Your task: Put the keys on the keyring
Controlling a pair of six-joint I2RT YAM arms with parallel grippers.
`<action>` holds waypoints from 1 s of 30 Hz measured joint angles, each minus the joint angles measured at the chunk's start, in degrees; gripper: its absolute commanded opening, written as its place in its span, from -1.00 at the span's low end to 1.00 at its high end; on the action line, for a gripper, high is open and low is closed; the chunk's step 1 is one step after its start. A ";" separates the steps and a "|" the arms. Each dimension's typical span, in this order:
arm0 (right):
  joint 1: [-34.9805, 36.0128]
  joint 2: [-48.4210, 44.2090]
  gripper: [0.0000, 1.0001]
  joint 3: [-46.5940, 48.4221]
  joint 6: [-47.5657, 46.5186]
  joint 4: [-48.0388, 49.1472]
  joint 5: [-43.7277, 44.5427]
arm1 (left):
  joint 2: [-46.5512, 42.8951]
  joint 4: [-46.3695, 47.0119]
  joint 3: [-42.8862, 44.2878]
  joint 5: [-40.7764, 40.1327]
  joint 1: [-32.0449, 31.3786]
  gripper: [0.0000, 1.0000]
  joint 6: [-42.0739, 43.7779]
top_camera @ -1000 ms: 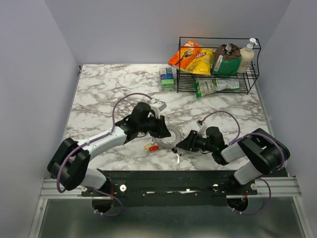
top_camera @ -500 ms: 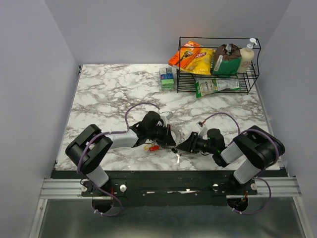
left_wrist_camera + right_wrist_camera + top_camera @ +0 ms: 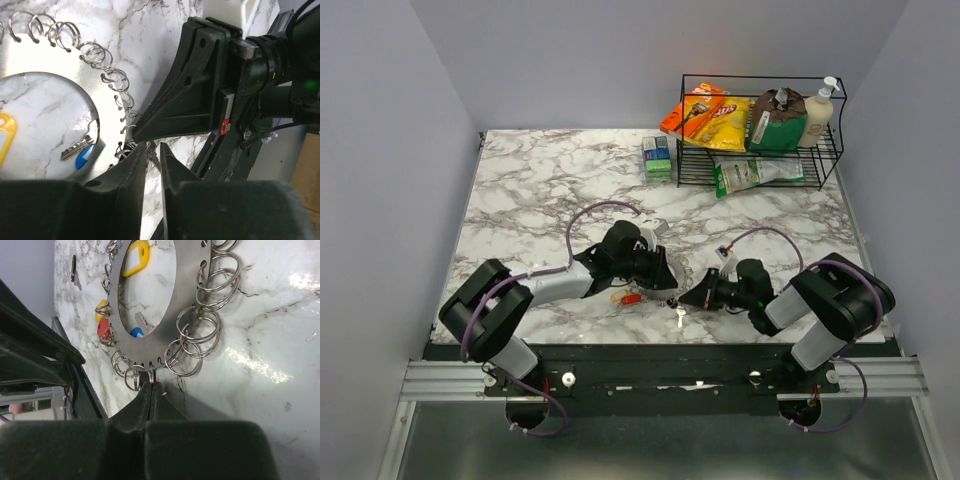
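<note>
Left arm (image 3: 545, 285) and right arm (image 3: 778, 305) stretch low toward each other; left gripper (image 3: 153, 148) slightly parted, right gripper (image 3: 151, 386) fingers pressed tight together

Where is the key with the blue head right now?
In the left wrist view, the silver key with the blue plastic head lies inside the opening of the flat silver ring plate, near its lower right rim.
</note>
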 measured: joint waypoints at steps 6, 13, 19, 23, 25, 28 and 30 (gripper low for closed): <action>0.00 -7.39 -0.99 1.18 -4.39 -7.76 -0.11 | -6.49 -3.37 0.68 -2.38 0.00 0.01 2.75; 0.00 -19.50 -0.99 7.65 -14.58 -23.91 0.17 | -12.72 -6.49 2.62 -3.74 0.55 0.11 6.03; 0.00 -26.64 -0.99 13.31 -24.79 -37.62 0.22 | -17.31 -9.66 3.32 -4.11 1.03 0.16 8.61; 0.00 -30.08 -0.99 17.00 -30.97 -44.83 -1.55 | -20.44 -12.07 4.59 -4.24 1.31 0.16 11.06; 0.00 -30.77 -0.99 18.82 -33.51 -47.43 -3.13 | -21.53 -12.87 5.25 -4.26 1.42 0.15 12.31; 0.00 -30.73 -0.99 21.86 -36.70 -51.34 -5.70 | -22.88 -15.39 6.64 -4.20 1.55 0.15 14.86; 0.00 -30.73 -0.99 23.67 -38.64 -53.64 -7.56 | -23.39 -17.03 7.54 -4.15 1.66 0.16 16.50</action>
